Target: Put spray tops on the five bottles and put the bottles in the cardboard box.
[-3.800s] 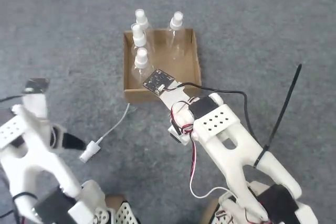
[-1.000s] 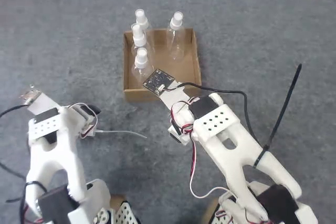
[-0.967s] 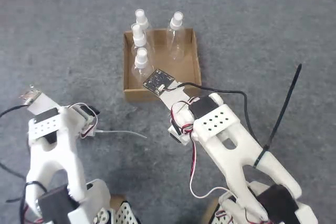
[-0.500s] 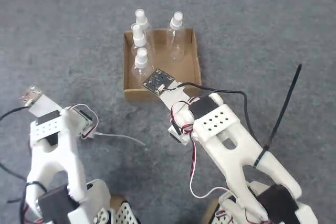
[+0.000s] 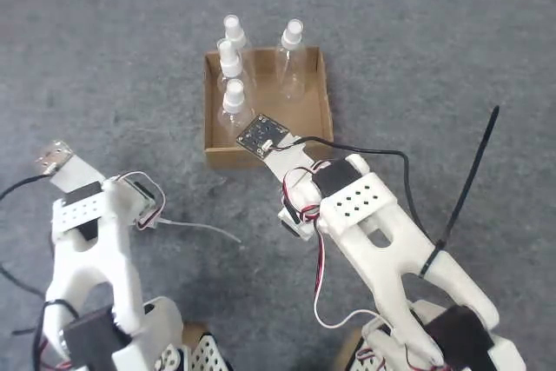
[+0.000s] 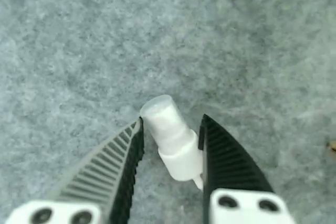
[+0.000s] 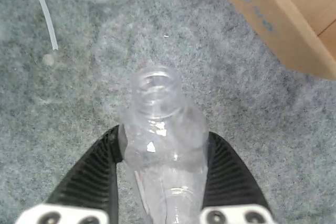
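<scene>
A grey, short-piled carpet (image 5: 452, 67) is spread over the table, its nap judged to give a soft, non-slip footing; on it a shallow cardboard box (image 5: 327, 102) of plain brown board is set open side up, so that bottles can be lowered straight in; four capped bottles (image 5: 292, 71) of thin clear plastic are stood inside it, white tops uppermost. The fifth bottle (image 7: 160, 129), clear, round-shouldered and with a ridged open neck, is pinched about its body by the right gripper (image 7: 163, 136), near the box's front wall but outside it; the mouth is left clear of the jaws, presumably so that a top can be brought to it. The spray top (image 6: 169, 139), a smooth white cylinder over a wider collar, lies on the carpet between the still-open, ribbed black jaws of the left gripper (image 6: 172, 123), well apart from that bottle; its thin, pale, flexible dip tube (image 5: 204, 228) is left projecting free toward the right arm, seemingly so that it can be fed into the neck first.
</scene>
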Controlling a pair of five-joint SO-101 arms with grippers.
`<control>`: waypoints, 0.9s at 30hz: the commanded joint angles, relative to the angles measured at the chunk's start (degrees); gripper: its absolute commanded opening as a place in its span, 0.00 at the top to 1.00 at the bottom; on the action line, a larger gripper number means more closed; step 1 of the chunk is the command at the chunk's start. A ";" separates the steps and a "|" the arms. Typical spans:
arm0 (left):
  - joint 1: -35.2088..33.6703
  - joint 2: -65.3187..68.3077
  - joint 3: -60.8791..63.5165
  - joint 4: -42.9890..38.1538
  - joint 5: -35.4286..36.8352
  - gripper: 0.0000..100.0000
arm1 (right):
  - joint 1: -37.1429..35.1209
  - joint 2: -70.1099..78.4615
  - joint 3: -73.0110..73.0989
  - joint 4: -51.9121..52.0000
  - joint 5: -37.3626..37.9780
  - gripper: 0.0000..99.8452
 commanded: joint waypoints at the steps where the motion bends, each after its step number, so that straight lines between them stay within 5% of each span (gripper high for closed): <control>1: 0.35 -0.26 -0.48 -1.14 0.70 0.84 | 0.92 -0.13 -2.99 -0.84 -0.09 0.98; 27: 1.41 2.81 -3.03 -1.14 2.20 0.84 | 0.92 -0.13 -2.99 -0.84 -0.09 0.98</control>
